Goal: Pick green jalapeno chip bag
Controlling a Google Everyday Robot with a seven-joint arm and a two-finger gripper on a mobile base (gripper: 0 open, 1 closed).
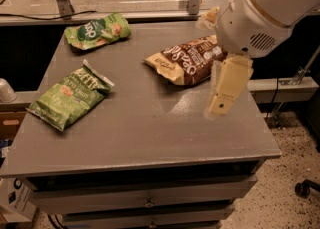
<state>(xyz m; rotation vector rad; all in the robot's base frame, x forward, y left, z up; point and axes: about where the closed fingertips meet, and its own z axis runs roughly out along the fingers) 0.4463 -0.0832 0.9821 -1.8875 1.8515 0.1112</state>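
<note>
Well apart: green jalapeno chip bag point(70, 98) nr table's point(150, 138) left edge, claw point(220, 104) far right, opening unclear.

Dim warm light, pale glare on tabletop point(150, 128) beside claw point(220, 107) at right

You can't read the small letters on the bags point(70, 98); the gripper point(222, 100) hangs over the right side of the surface point(150, 138)

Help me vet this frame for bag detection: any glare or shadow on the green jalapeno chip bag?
Camera view: the green jalapeno chip bag is evenly lit, without glare; a pale sheen lies on the table beside the gripper, which hangs over its right side.
</note>
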